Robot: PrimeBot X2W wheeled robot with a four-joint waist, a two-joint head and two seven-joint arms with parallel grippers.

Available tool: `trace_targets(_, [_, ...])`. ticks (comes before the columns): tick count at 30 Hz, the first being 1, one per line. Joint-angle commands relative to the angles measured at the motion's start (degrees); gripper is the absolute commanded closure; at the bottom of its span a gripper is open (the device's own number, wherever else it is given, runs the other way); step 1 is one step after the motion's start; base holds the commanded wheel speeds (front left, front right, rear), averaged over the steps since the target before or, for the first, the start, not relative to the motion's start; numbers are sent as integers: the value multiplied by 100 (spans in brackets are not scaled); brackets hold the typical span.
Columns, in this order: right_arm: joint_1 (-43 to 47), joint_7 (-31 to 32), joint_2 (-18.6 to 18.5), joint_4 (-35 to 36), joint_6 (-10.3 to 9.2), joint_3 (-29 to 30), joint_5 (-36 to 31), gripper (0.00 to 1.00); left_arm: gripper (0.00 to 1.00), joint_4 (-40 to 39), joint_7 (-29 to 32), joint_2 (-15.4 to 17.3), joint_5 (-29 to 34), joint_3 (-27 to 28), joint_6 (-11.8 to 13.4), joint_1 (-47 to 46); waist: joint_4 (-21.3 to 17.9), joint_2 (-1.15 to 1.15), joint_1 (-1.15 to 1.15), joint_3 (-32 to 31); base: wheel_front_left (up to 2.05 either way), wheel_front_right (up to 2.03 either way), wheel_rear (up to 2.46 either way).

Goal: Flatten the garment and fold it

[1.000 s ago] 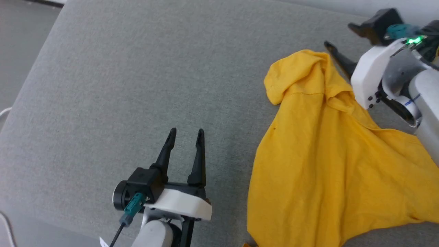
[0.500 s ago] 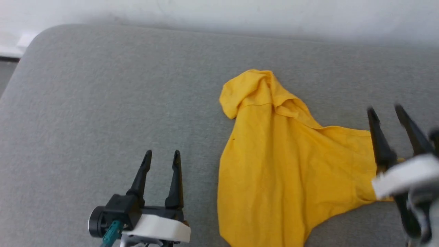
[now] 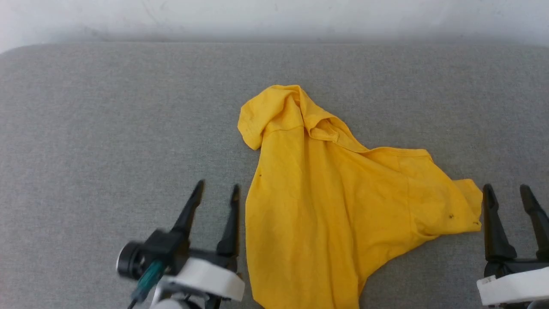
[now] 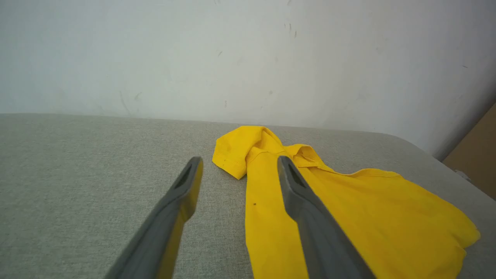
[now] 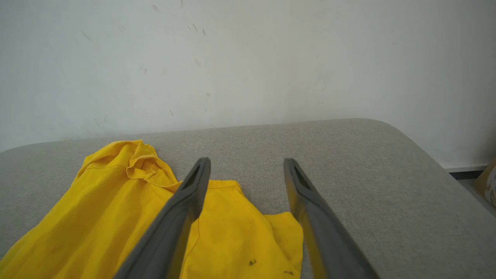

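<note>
**Limp yellow shirt, both pincers free**

The garment [image 3: 326, 201] lies crumpled on the grey cloth-covered desk [image 3: 107, 120], between our left pincer [image 3: 218, 185] and right pincer [image 3: 505, 187]. Both pincers are spread wide and empty, each just beside an edge of the cloth. We judge it light, soft and floppy, and prone to bunching. We would pinch it at the outer corners or sleeve edges to spread it flat.

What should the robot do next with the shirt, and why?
Probably the left gripper should pinch the shirt at its bunched end and pull it flat: it lies crumpled, and the jaws of this and the right gripper stand open, empty.
</note>
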State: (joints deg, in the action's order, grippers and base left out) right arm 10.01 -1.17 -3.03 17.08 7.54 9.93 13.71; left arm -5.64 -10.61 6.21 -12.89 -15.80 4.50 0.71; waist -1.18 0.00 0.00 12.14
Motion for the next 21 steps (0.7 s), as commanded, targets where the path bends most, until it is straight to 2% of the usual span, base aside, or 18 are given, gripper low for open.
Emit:
trace_targets(1, [-104, 11, 13, 57, -5, 3, 20, 0, 0, 60, 160, 107, 107, -89, -103, -262, -36, 0, 0, 101, 0, 0, 0])
trace_targets(8, [-221, 108, 14, 83, -5, -53, 29, 0, 0, 805, 1827, 361, 283, -685, -640, -1161, 9, 0, 0, 328, 0, 0, 0])
trace_targets(16, [-367, 149, 14, 48, -5, -121, 22, 0, 0, 1557, 2849, 306, 197, -863, -750, -1671, 59, 0, 0, 457, 0, 0, 0])
trace_targets(17, [-386, 152, 14, 50, -5, -130, 23, 0, 45, 1631, 2915, 300, 180, -874, -758, -1699, 67, 0, 0, 474, 0, 0, 0])
trace_targets(18, [-407, 153, 14, 51, -5, -142, 24, 0, 83, 1700, 2969, 301, 167, -890, -772, -1723, 72, 0, 0, 485, 0, 0, 0])
trace_targets(19, [-426, 152, 14, 52, -5, -151, 28, 0, 100, 1758, 3008, 304, 149, -910, -796, -1744, 82, 0, 0, 493, 0, 0, 0])
trace_targets(21, [-459, 150, 14, 42, -5, -165, 33, 0, 100, 1829, 3051, 279, 31, -920, -855, -1750, 110, 0, 0, 490, 0, 0, 0])
